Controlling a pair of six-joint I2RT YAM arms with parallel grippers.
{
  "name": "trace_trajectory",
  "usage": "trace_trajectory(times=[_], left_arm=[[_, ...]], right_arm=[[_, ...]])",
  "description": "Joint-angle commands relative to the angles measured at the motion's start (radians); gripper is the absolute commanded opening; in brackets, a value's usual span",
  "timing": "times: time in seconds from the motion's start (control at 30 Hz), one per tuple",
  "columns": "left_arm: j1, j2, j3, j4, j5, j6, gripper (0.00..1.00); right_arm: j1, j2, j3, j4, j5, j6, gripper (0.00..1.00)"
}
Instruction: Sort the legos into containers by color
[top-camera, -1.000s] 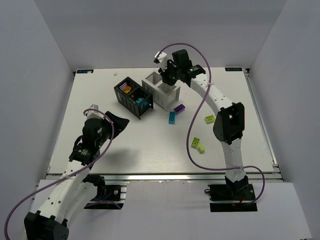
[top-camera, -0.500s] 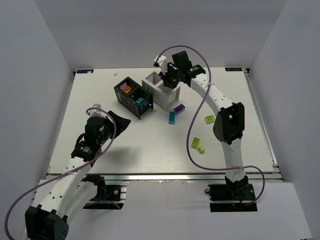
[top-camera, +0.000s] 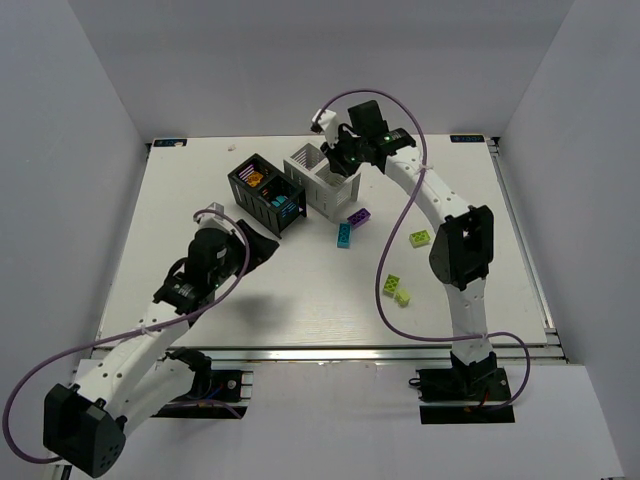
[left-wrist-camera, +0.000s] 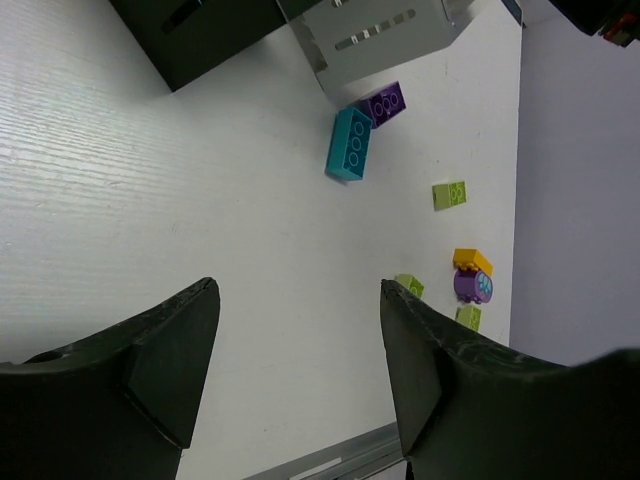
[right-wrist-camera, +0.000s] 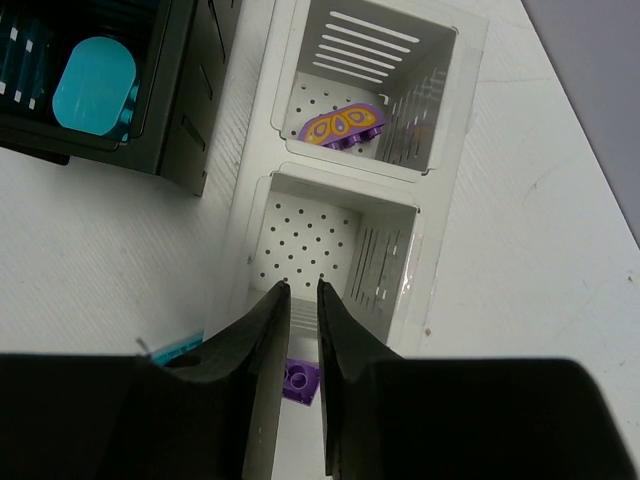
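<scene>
Our left gripper (left-wrist-camera: 300, 290) has swung in toward the table's middle, jaws released and empty. Loose legos (top-camera: 343, 235) lie at five o'clock of the white container (top-camera: 333, 200). Our right gripper (right-wrist-camera: 296, 290) still hangs above it, showing a slim, empty gap between its jaws.

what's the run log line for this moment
left fingers open, empty | right fingers narrow gap, empty, above white box | bricks loose on table
</scene>
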Motion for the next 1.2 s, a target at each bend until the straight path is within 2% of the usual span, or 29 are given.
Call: trace_trajectory(times=[0.0,0.33,0.6,0.63,0.73,0.77,0.83,0.93,1.17], left_arm=[[-0.042,0.017,0.047,0.026,-0.053,0.013,0.75],[-0.078,0.050,0.059,0.037,-0.073,0.014,0.75],[-0.116,0.102,0.092,0.056,-0.079,0.027,0.75],[-0.121,0.111,0.096,0.057,-0.082,0.028,0.75],[-0.142,0.149,0.124,0.059,-0.087,0.039,0.75],[-0.153,0.169,0.131,0.062,-0.088,0.042,0.75],[-0.167,0.192,0.156,0.060,-0.096,0.051,0.75],[-0.183,0.232,0.177,0.066,-0.098,0.059,0.75],[-0.213,0.295,0.236,0.068,-0.101,0.079,0.78]], right_arm=[[-0.007,-0.072,-0.010,0.004,-0.019,-0.009,0.23],[-0.015,-0.084,-0.019,-0.007,-0.020,-0.007,0.24],[-0.026,-0.129,-0.042,0.004,-0.046,0.005,0.34],[-0.027,-0.145,-0.053,0.005,-0.053,0.016,0.36],[-0.044,-0.187,-0.070,0.004,-0.094,0.043,0.53],[-0.055,-0.198,-0.082,0.002,-0.105,0.065,0.64],[-0.067,-0.230,-0.105,-0.008,-0.141,0.080,0.77],[-0.095,-0.282,-0.148,-0.004,-0.189,0.100,0.85],[-0.159,-0.360,-0.251,-0.007,-0.240,0.113,0.87]])
